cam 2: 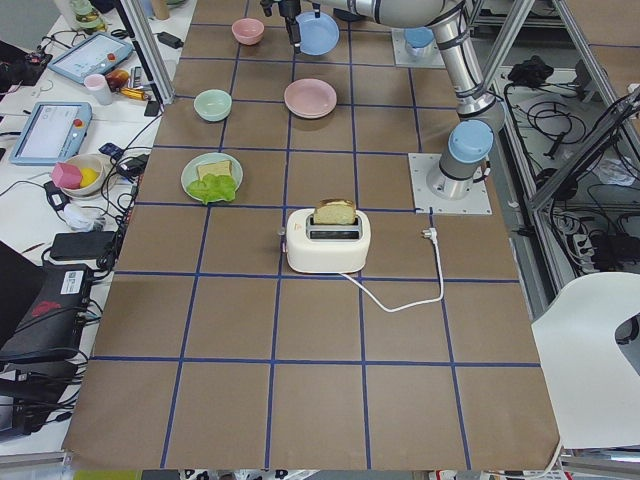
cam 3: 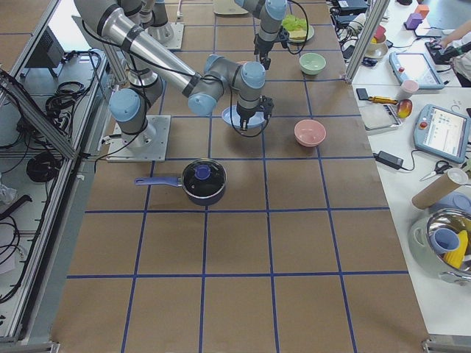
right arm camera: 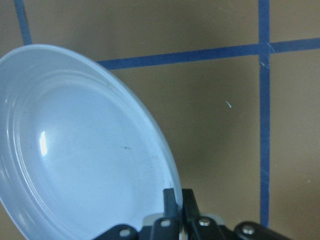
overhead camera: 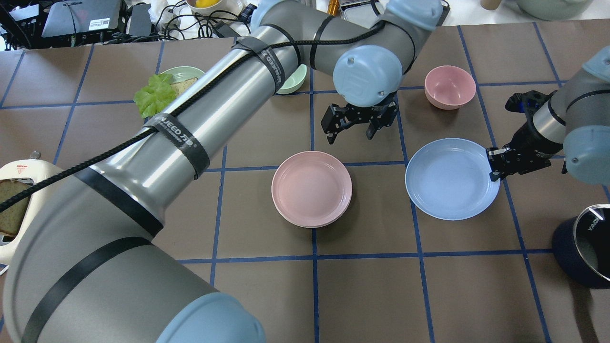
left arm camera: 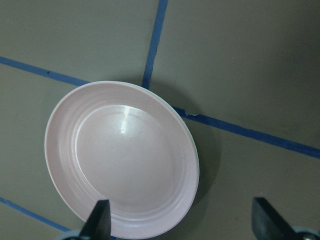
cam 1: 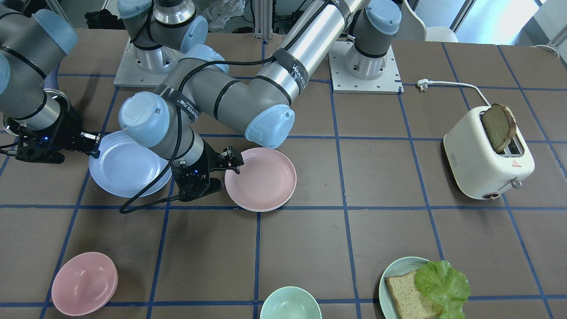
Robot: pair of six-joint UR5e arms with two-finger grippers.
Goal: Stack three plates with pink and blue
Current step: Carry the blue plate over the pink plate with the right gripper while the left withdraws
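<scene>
While the right gripper [overhead camera: 494, 164] clamps the blue plate [overhead camera: 450, 178], left gripper [overhead camera: 350, 138] gapes beside pink plate [overhead camera: 312, 188].

Near the table's middle, the upper plate [overhead camera: 311, 186] sits on the lower plate [overhead camera: 315, 226], a stack of 2. The lone plate [overhead camera: 452, 178] lies to the stack's right, near but apart. The right gripper [overhead camera: 493, 164] is at its right rim, a finger on either side. The left gripper [overhead camera: 350, 137] hangs beyond the stack, over bare table. Farther out stand 2 bowls: the deep bowl [overhead camera: 450, 86] beyond the lone plate, the other bowl [overhead camera: 294, 80] beyond the stack. Left of that, the food plate [overhead camera: 187, 72] carries bread [overhead camera: 183, 85] and lettuce [overhead camera: 153, 95]. The toaster [overhead camera: 19, 172] stands far left, 1 slice [overhead camera: 10, 207] in its slot. The pot [overhead camera: 584, 247] stands at the near right.
</scene>
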